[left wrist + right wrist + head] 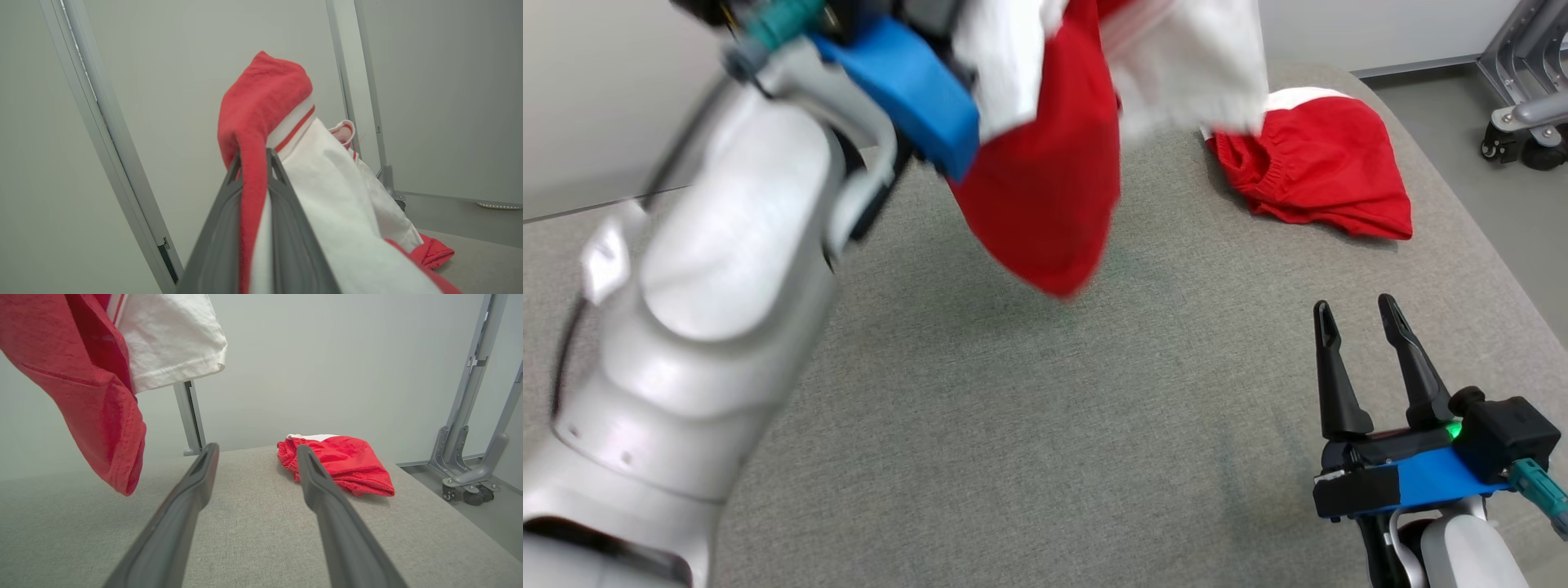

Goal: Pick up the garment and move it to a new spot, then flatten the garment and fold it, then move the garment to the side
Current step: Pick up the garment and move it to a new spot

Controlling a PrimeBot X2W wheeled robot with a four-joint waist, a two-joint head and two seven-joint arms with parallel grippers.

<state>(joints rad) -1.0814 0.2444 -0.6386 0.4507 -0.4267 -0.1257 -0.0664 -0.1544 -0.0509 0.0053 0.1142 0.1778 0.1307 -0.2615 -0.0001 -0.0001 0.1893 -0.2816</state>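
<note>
A red and white garment (pixel 1054 163) hangs in the air above the grey padded table (pixel 1029 425), its red lower corner dangling free. My left gripper (pixel 253 157) is shut on a red fold of the garment (pixel 261 98), whose white part drapes to the right of the fingers. In the head view the left arm's blue wrist block (pixel 907 82) is raised at the top left beside the cloth. My right gripper (pixel 1360 314) stands open low at the right, nothing between its fingers. In the right wrist view the right gripper (pixel 255 451) points across the table, the hanging garment (pixel 94 384) at upper left.
A second red and white piece of clothing (pixel 1319 167) lies bunched at the table's far right, also ahead of the right fingers (pixel 343 465). A metal stand on castors (pixel 1527 106) is on the floor at the right. A pale wall and metal posts (pixel 118 163) are behind.
</note>
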